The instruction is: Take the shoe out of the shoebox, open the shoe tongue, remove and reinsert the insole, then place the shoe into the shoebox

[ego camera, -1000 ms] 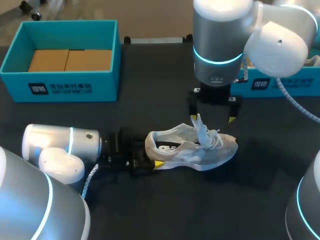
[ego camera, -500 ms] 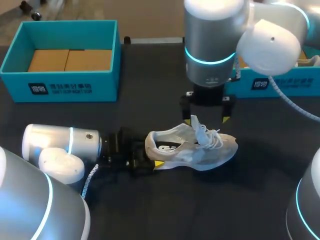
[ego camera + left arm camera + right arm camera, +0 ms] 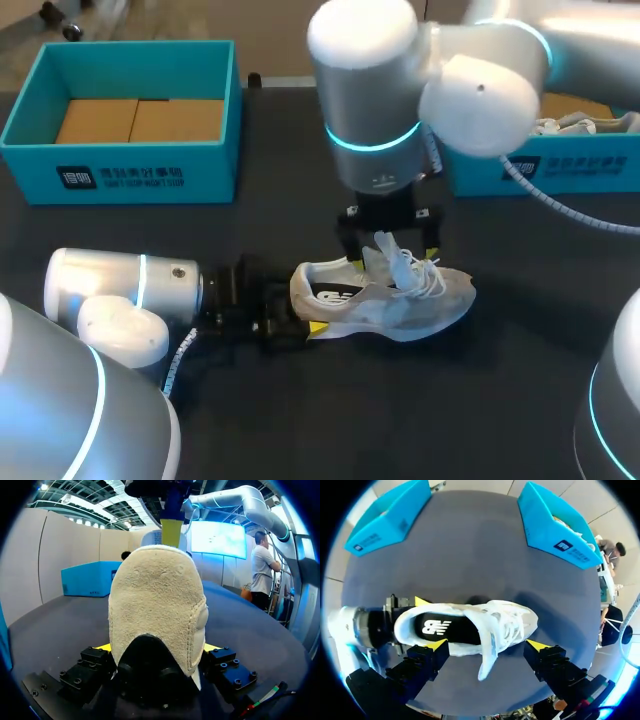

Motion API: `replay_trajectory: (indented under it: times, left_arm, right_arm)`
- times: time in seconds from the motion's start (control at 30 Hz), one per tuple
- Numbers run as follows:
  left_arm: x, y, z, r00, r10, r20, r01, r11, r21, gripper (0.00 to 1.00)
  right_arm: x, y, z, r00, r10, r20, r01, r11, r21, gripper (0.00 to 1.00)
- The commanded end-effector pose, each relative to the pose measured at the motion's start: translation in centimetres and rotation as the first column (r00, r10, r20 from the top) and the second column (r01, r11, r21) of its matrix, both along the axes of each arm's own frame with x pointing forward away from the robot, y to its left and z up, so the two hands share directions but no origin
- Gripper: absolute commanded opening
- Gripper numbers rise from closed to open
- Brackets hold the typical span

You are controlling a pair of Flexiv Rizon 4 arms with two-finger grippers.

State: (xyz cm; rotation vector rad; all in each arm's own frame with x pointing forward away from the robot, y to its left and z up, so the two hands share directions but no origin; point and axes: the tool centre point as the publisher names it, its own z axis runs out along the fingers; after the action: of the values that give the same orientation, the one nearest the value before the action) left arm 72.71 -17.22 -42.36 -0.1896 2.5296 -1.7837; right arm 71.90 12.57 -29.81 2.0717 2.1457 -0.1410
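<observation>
A white sneaker (image 3: 385, 295) sits upright on the dark table, toe to the right; its black insole (image 3: 440, 628) shows inside. My left gripper (image 3: 300, 322) is shut on the heel (image 3: 157, 610), its yellow fingertips (image 3: 210, 647) pressed to both sides. My right gripper (image 3: 388, 250) hangs straight down over the laces, open wide. The raised tongue (image 3: 487, 660) stands between its fingers (image 3: 437, 646) without touching either. One yellow tip of the right gripper (image 3: 171, 532) shows above the heel in the left wrist view.
A teal shoebox (image 3: 120, 170) with a cardboard liner stands at the back left. A second teal box (image 3: 540, 165) at the back right holds another shoe (image 3: 590, 125). Dark table lies bare in front of the sneaker.
My right arm has moved left and lower, bringing its open fingers around the raised tongue. The sneaker and the left arm have stayed put.
</observation>
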Motion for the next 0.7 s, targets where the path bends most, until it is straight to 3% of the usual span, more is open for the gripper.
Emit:
replay_trajectory:
  times: [0.03,0.13,0.2,0.27,0.3,0.57,0.7]
  left_arm:
    - [-0.2,0.0,-0.1,1.000,0.002,0.001,-0.002,1.000,0.000,0.00]
    - [-0.2,0.0,-0.1,1.000,0.002,0.001,-0.002,1.000,0.000,0.00]
    - [-0.2,0.0,-0.1,1.000,0.002,0.001,-0.002,1.000,0.000,0.00]
    - [-0.2,0.0,-0.1,1.000,0.002,0.001,-0.002,1.000,0.000,0.00]
    - [-0.2,0.0,-0.1,1.000,0.002,0.001,-0.002,1.000,0.000,0.00]
    - [-0.2,0.0,-0.1,1.000,0.002,0.001,-0.002,1.000,0.000,0.00]
    - [-0.2,0.0,-0.1,1.000,0.002,0.001,-0.002,1.000,0.000,0.00]
  right_arm:
    - [0.6,0.2,-1.3,1.000,-0.010,-0.013,0.009,1.000,-0.013,0.46]
    - [0.7,0.0,-1.4,1.000,-0.018,-0.008,0.018,1.000,-0.009,0.38]
    - [0.8,-0.1,-1.4,1.000,-0.023,-0.003,0.023,1.000,-0.003,0.27]
    - [1.0,-0.3,-1.3,1.000,-0.024,0.002,0.024,1.000,-0.004,0.13]
    - [1.0,-0.3,-1.2,1.000,-0.024,0.007,0.024,1.000,-0.005,0.00]
    - [0.8,-3.3,-0.8,0.996,-0.079,0.047,0.079,0.997,0.008,0.00]
    - [0.8,-5.0,-1.4,0.986,-0.140,0.086,0.132,0.987,0.090,0.00]
